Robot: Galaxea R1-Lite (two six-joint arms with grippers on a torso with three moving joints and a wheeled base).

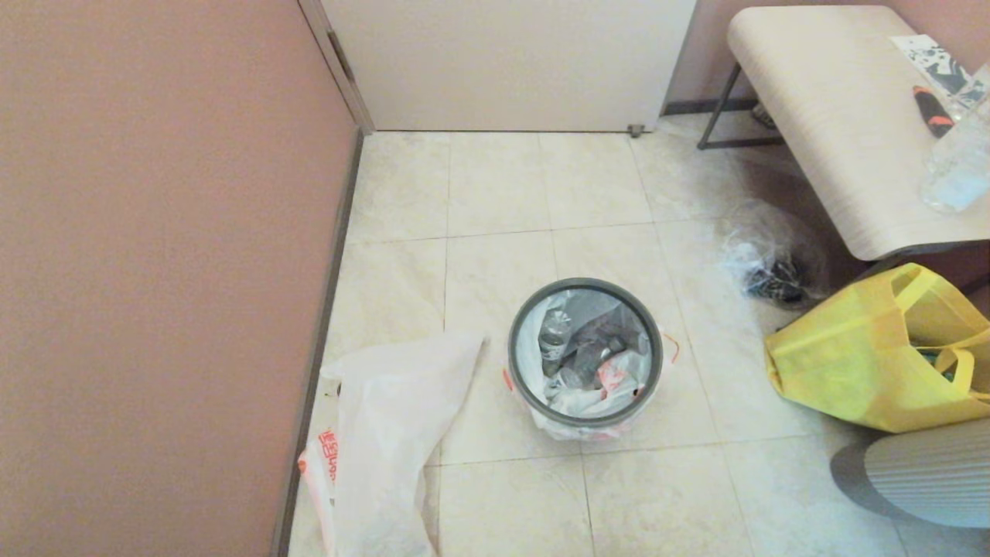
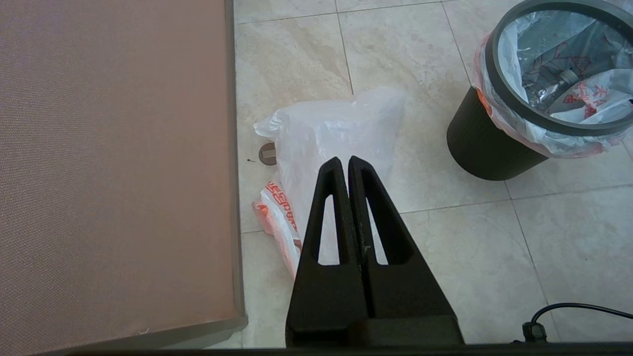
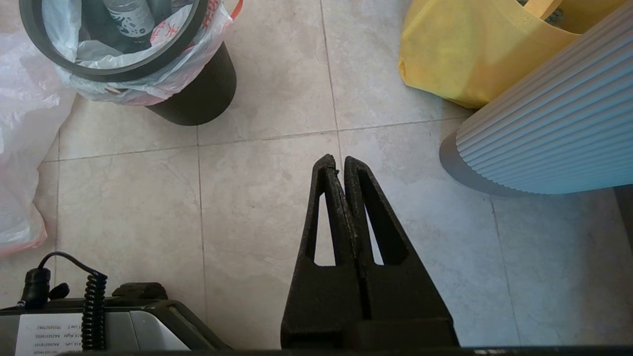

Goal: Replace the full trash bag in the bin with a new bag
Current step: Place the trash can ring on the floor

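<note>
Red-orange lettering on the new bag (image 2: 282,205) and the full trash bag (image 2: 583,91) was unreadable, as was the base's label (image 3: 42,336)

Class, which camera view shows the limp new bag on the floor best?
The head view: the new bag lies spread beside the bin. In the left wrist view the shut left gripper covers part; the right wrist view catches an edge.

full trash bag (image 1: 588,363) in bin (image 1: 585,422), new bag (image 1: 387,441) left (on floor)
</note>
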